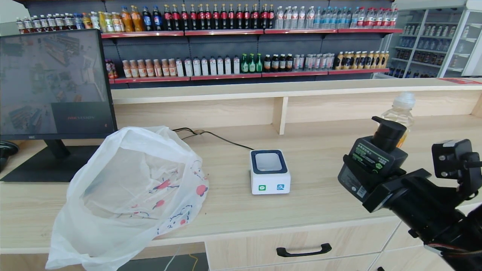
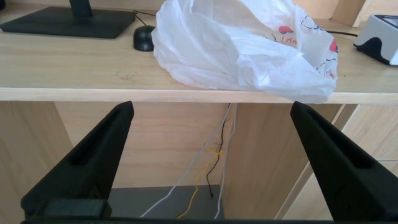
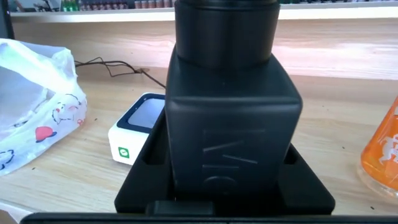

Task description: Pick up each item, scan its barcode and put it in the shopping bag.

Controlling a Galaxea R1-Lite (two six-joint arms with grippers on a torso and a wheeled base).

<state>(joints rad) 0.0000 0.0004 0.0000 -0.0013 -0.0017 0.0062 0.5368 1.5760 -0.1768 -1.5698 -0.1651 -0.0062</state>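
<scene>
The counter [image 1: 320, 158] is pale wood-grain board, matt and smooth. Below the scanner [image 1: 270, 177], the drawer handle [image 1: 303, 250] is black with a slight sheen. The scanner itself is glossy white plastic, with a dark blue rim round a glassy window. To its left the shopping bag [image 1: 131, 195] is thin, translucent white plastic film, crinkled and softly shiny, printed in red. Further left, the monitor [image 1: 52, 81] has a lit screen that shows an overhead camera view of the shop. To the scanner's right the black pump bottle [image 1: 371, 160] is matt plastic with a smooth printed label. The right gripper [image 1: 367, 180] clamped on it is matt black too. Behind that stands a clear plastic bottle [image 1: 400, 113] with a white cap.
</scene>
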